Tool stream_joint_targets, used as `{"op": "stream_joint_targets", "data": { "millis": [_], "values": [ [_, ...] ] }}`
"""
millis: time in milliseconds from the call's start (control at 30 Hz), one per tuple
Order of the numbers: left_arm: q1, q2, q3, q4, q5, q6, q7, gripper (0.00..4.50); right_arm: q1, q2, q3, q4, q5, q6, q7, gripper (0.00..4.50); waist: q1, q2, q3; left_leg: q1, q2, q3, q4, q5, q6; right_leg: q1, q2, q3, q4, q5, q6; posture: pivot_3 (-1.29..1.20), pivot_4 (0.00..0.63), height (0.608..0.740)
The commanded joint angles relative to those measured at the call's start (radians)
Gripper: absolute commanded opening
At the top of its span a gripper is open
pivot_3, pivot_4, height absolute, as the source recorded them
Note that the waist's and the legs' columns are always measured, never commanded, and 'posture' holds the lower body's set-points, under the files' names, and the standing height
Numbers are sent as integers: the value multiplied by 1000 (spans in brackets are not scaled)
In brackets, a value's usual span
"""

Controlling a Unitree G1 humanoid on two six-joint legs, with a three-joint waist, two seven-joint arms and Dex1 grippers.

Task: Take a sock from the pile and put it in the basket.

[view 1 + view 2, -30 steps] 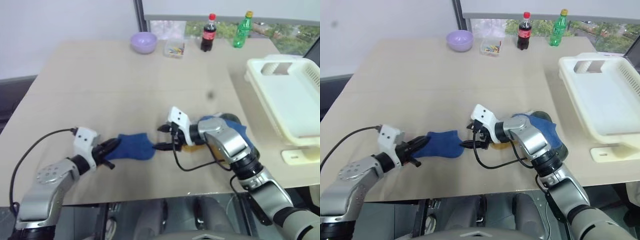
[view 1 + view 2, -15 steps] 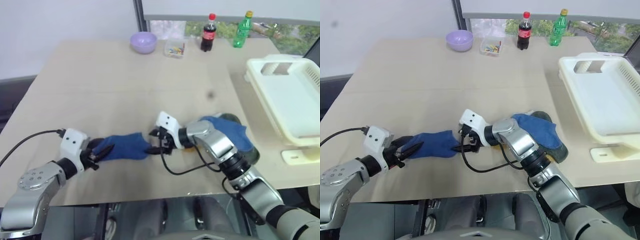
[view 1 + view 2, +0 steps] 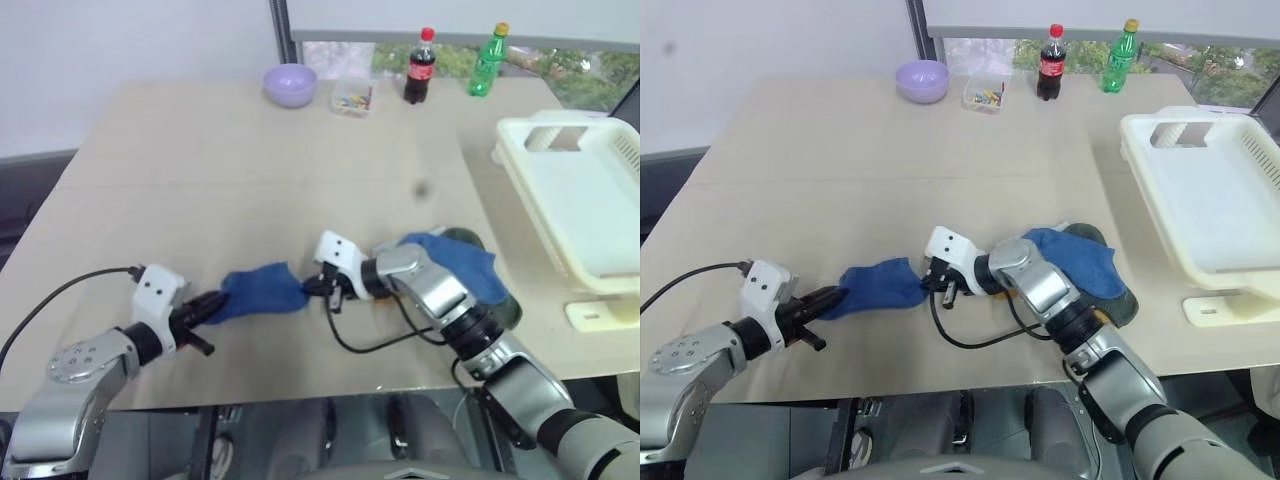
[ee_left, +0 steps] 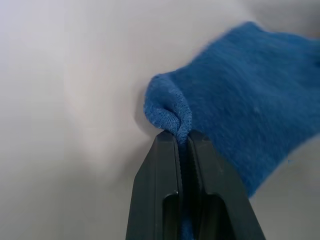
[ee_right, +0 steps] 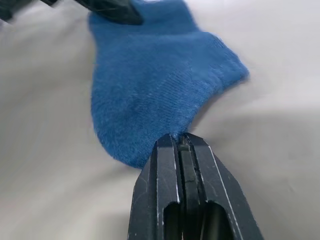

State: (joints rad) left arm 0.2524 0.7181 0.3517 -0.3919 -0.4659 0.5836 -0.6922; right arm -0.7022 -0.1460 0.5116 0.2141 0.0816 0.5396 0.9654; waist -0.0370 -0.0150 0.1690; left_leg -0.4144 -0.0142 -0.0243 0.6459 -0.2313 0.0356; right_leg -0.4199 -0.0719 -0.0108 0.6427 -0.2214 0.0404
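Plain blue sock [image 3: 262, 291] — cream-white basket [image 3: 590, 190] — lilac bowl [image 3: 290, 84].

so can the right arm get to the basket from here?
Probably yes. The basket sits on the right arm's side with bare table between, but the right tool and left tool both pinch the sock.

Two bottles [image 3: 418, 66], one bowl [image 3: 290, 84], one basket [image 3: 585, 205].
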Motion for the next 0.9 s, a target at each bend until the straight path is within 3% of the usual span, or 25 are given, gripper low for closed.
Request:
{"op": "stream_joint_targets", "data": {
  "millis": [33,333,367,467,633,667,900],
  "values": [
    [20,-6,25,-70,-28,19,4,16,15,-23,6,-64,4,27,20,0,0,0,0,0,0,0,0,0,0,0,0,0,0,0,0,0,150,740],
    [17,-2,-13,-71,-11,21,12,16,26,-97,13,-106,-4,45,47,0,3,0,0,0,0,0,0,2,3,0,0,0,0,0,0,0,150,740],
    [26,13,-16,-61,9,7,3,378,29,-100,9,-108,2,37,51,0,3,0,0,0,0,0,0,2,3,0,0,0,0,0,0,0,150,740],
    [26,43,-18,-13,70,-41,1,1485,34,-97,-1,-117,15,46,44,910,2,0,0,0,0,0,0,2,3,0,1,0,0,0,0,0,150,740],
    [-58,53,14,100,137,-124,41,4127,57,-100,-3,-144,-5,47,-2,3510,3,0,0,1,1,-1,0,2,2,0,2,-1,1,-1,-2,0,150,740],
    [-70,47,20,103,121,-125,29,4466,62,-103,-14,-153,-3,42,-8,3520,3,0,0,1,1,-1,0,2,2,0,2,-1,1,-1,-2,0,150,740],
    [-82,8,70,30,-25,-98,-46,4466,95,-159,-174,-335,87,86,-45,3520,8,0,0,-2,0,-1,1,2,2,0,0,-1,1,0,0,0,150,740]
  ]
}}
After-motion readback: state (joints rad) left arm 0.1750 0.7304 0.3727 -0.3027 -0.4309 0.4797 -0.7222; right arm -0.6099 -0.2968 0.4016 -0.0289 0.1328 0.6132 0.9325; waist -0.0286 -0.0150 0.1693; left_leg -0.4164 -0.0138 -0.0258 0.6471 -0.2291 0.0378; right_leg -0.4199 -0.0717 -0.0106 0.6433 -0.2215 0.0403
